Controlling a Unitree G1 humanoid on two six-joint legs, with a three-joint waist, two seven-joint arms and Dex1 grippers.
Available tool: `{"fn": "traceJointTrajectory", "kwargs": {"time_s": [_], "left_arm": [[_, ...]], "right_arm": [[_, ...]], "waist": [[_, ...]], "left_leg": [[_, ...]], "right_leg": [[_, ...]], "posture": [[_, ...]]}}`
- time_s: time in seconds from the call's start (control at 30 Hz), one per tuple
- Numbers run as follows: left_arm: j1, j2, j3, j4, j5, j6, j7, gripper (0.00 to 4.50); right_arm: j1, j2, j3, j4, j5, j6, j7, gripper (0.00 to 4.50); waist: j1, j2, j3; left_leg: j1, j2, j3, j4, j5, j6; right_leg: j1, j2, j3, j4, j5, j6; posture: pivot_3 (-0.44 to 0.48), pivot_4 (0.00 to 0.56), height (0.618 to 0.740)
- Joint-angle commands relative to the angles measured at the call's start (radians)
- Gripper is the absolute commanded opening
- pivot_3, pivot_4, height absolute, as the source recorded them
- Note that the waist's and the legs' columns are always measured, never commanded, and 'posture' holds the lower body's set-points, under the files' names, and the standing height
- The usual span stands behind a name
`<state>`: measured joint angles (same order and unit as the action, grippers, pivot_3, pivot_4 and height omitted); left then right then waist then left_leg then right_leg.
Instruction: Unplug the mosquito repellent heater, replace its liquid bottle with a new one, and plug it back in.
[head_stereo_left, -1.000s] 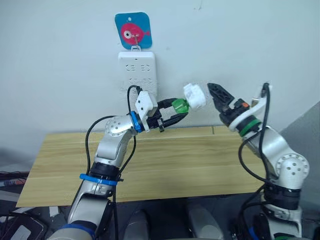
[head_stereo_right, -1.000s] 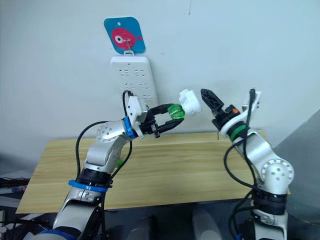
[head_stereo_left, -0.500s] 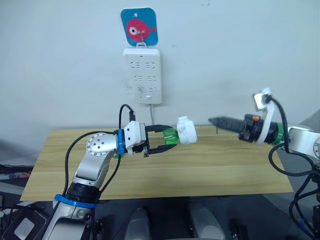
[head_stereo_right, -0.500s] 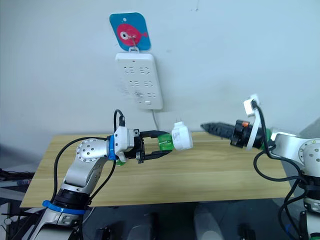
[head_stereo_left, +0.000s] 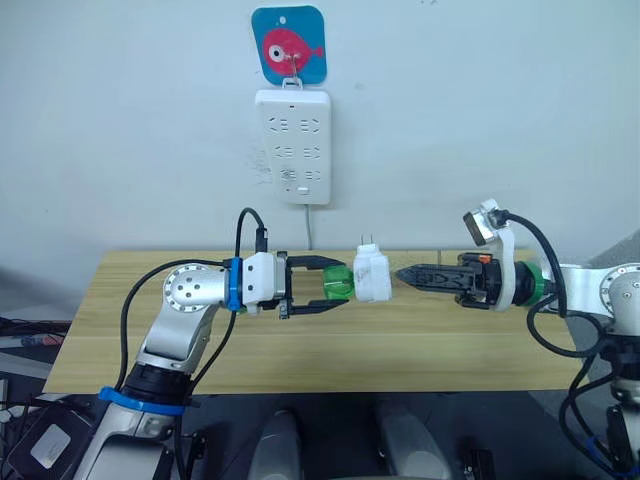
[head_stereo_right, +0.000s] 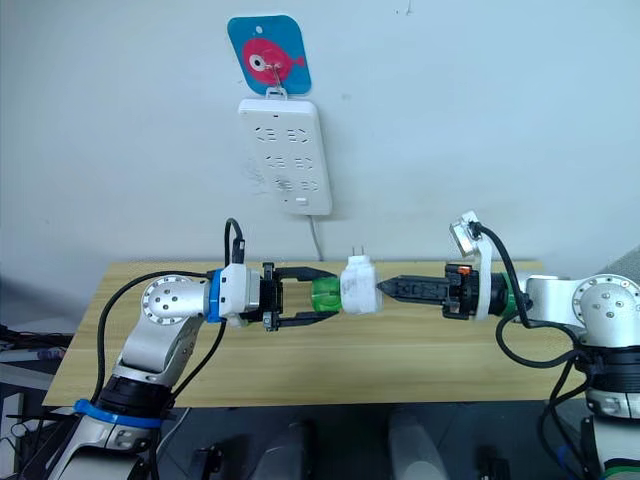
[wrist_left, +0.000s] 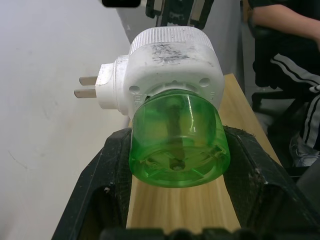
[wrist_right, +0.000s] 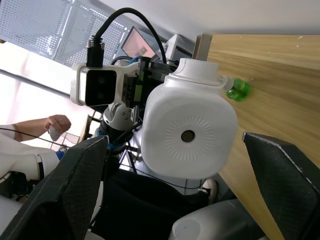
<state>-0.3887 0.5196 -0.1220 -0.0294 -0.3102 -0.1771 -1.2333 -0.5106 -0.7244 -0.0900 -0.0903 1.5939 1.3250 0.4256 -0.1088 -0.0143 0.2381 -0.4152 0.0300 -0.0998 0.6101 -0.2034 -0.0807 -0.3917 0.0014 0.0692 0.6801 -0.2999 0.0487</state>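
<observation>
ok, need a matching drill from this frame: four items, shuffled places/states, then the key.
Things:
1. mosquito repellent heater
2. green bottle
3. right gripper
4. power strip

Places or states:
A. hung on the wall under a blue fish tag
B. clamped between the left gripper's black fingers
C. open, fingers either side of the heater's vent face in its wrist view
D. unplugged, held above the table with its prongs free

Pairs: 1-D, 2-B, 3-C, 4-A
</observation>
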Motion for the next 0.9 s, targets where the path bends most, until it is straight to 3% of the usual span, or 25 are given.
{"fn": "traceJointTrajectory", "kwargs": {"time_s": [0.03,0.57,0.77,0.83,0.9], "left_arm": [[-0.011,-0.009,-0.004,-0.035,-0.026,-0.011,0.001,2.25],[-0.008,-0.018,-0.020,-0.077,-0.025,0.013,0.013,2.25],[-0.010,-0.015,-0.028,-0.084,-0.032,0.028,0.014,2.25],[-0.015,-0.008,-0.032,-0.096,-0.049,0.078,0.012,2.25],[-0.030,0.034,-0.040,-0.125,-0.116,0.302,0.016,2.25]], "right_arm": [[-0.019,0.019,0.008,-0.009,0.027,0.013,-0.006,4.50],[-0.058,0.127,0.044,-0.013,0.099,0.016,-0.069,4.50],[-0.057,0.133,0.054,-0.017,0.115,0.015,-0.077,3.04],[-0.056,0.133,0.056,-0.023,0.115,0.016,-0.074,3.04],[-0.053,0.131,0.056,-0.035,0.112,0.017,-0.066,3.04]], "waist": [[0.000,0.000,0.000],[0.000,0.000,0.000],[0.000,0.000,0.000],[0.000,0.000,0.000],[0.000,0.000,0.000]], "left_leg": [[0.000,0.000,0.000,0.000,0.000,0.000],[0.000,0.000,0.000,0.000,0.000,0.000],[0.000,0.000,0.000,0.000,0.000,0.000],[0.000,0.000,0.000,0.000,0.000,0.000],[0.000,0.000,-0.001,0.000,0.000,0.000]], "right_leg": [[0.000,0.000,0.000,0.000,0.000,0.000],[0.000,0.000,0.000,0.000,0.000,-0.001],[0.000,0.000,0.000,0.000,0.000,-0.001],[0.000,0.000,0.000,0.000,0.000,-0.001],[0.000,0.000,0.000,0.000,0.000,-0.001]], "posture": [[-0.124,0.220,0.736],[-0.115,0.213,0.736],[-0.114,0.214,0.736],[-0.115,0.215,0.736],[-0.115,0.215,0.736]]}}
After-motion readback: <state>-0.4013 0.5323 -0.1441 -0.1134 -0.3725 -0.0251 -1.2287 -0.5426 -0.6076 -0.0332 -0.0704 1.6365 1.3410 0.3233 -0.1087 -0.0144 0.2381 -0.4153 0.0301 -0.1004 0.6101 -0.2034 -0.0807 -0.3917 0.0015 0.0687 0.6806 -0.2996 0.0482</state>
